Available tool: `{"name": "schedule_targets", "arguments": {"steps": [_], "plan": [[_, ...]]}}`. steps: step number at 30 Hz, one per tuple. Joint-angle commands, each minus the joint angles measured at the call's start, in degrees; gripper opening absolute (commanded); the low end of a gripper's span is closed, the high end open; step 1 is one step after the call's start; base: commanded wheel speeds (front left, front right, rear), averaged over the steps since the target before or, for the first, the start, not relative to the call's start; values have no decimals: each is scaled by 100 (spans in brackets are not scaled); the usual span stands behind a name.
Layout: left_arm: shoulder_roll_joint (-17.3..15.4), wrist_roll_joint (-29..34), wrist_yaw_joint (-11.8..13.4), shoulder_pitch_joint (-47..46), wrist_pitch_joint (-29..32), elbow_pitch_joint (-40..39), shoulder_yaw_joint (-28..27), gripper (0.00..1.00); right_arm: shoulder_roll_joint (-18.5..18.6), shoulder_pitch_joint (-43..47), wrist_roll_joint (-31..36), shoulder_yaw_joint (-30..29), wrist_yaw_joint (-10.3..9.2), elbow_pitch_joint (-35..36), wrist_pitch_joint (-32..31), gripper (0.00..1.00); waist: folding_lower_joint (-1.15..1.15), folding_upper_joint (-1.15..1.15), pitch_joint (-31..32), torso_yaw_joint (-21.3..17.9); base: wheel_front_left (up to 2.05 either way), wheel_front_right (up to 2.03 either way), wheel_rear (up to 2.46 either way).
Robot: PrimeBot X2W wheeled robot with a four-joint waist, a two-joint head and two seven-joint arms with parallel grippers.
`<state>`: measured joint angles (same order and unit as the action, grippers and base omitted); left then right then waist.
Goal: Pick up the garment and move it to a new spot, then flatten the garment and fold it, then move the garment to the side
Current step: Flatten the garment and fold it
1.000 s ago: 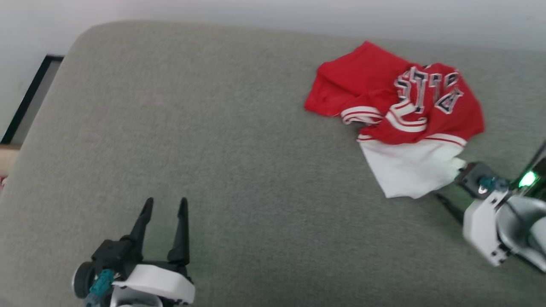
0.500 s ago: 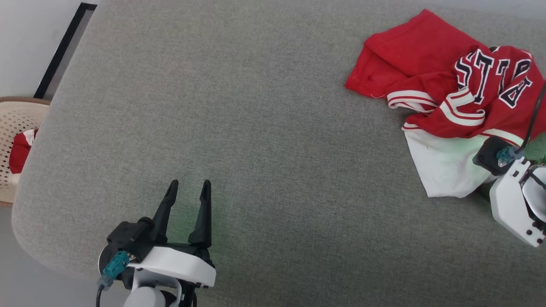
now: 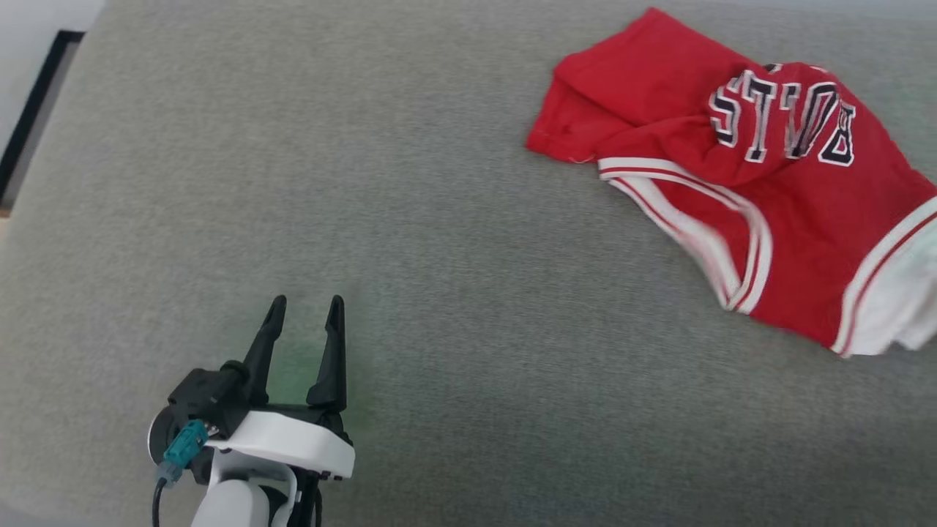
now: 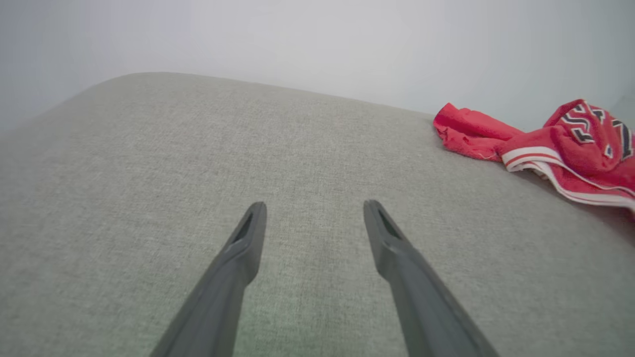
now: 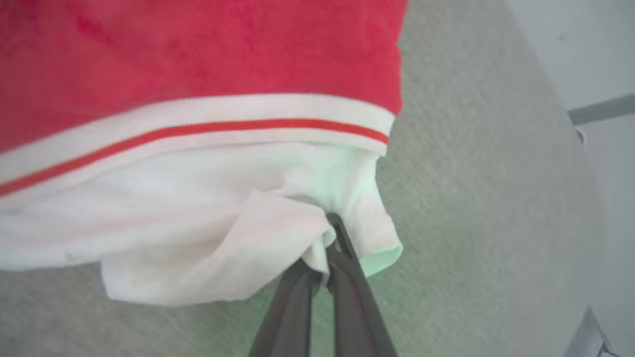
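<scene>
Red jersey [image 3: 732, 183] lay crumpled at the far right of the grey upholstered cushion [image 3: 439, 219]. Its black, white-outlined letters faced up and read upside down in the head view. Its white sleeve [image 5: 198, 218] was pinched in the right gripper [image 5: 327, 248], whose two dark fingers were clamped together on a bunched fold. The hem there seemed raised off the cushion, though blur made that uncertain. Well apart from the jersey, toward the front left, the left gripper [image 3: 307, 304] had its fingers spread and held nothing.
</scene>
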<state>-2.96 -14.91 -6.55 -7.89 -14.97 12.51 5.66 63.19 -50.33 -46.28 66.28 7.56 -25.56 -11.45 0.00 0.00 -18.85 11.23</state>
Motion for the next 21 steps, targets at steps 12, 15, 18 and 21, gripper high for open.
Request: {"name": "schedule_targets", "arguments": {"steps": [12, 15, 18, 21], "plan": [[-1, 211, -88, -134, -32, 49, -68, 100, 150, 669, -621, -874, -14, -2015, 699, 0, 0, 0, -100, -299, 0, 0, 0], [-1, 246, -89, -124, -32, 66, -61, 100, 57, 750, -590, -1069, -15, -2664, 896, 0, 0, 0, -116, -272, 0, 0, 0], [0, 280, -93, -121, -32, 81, -40, 100, -143, 725, -512, -1240, -14, -3235, 1167, 0, 0, 0, -111, -255, 0, 0, 0], [2, 308, -96, -144, -32, 92, 32, 100, -412, 627, -506, -1446, -14, -3664, 1516, 68, 0, 0, -67, -302, 0, 0, 0]]}}
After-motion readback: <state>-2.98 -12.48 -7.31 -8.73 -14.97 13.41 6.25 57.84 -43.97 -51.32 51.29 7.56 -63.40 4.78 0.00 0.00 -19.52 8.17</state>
